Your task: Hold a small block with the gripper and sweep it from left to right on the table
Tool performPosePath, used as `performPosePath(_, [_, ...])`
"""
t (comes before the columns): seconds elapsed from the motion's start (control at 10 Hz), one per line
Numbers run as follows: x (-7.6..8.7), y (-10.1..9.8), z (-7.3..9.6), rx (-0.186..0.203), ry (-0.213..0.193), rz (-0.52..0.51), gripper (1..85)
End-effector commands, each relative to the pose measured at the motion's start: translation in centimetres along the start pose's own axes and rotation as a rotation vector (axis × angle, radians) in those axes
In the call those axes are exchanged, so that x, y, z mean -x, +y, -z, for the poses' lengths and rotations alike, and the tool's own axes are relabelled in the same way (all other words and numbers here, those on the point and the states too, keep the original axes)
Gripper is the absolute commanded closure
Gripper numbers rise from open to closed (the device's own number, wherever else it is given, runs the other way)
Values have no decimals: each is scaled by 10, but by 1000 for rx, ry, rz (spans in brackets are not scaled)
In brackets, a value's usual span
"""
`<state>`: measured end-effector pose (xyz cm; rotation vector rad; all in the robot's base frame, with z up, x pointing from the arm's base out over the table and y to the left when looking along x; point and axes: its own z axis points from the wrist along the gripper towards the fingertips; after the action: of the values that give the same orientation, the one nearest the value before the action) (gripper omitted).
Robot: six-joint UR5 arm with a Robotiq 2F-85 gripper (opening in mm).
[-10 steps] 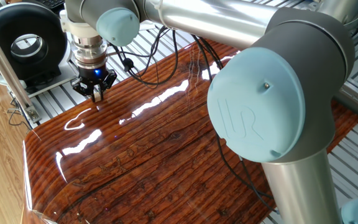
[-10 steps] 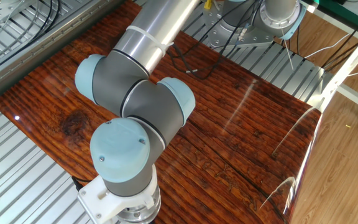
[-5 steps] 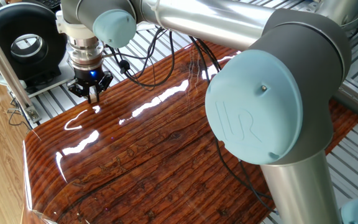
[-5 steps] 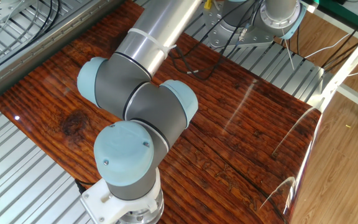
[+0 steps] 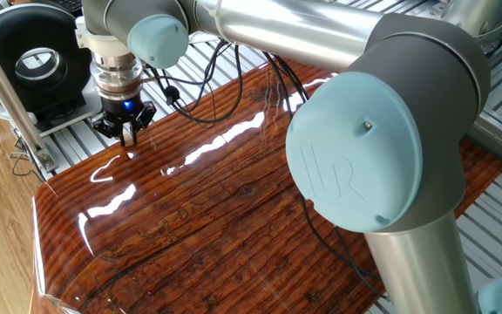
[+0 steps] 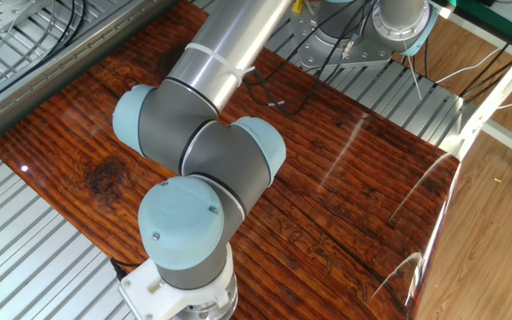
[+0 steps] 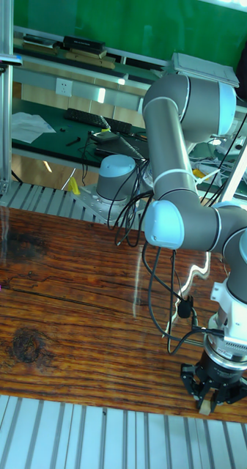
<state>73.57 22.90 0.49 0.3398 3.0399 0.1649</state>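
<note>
Right at the table edge, the gripper pinches the small block between its fingertips (pointing straight down).

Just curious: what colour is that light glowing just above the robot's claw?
Blue. The light sits above the black tool; it shows best in the fixed view with the black ring.
</note>
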Motion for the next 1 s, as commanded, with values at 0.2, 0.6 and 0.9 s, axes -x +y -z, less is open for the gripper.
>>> performPosePath(0.2, [0, 6, -1, 11, 3, -10, 847])
performPosePath(0.6, [0, 9, 1, 23, 6, -12, 847])
performPosePath(0.9, [0, 14, -1, 22, 1, -18, 847])
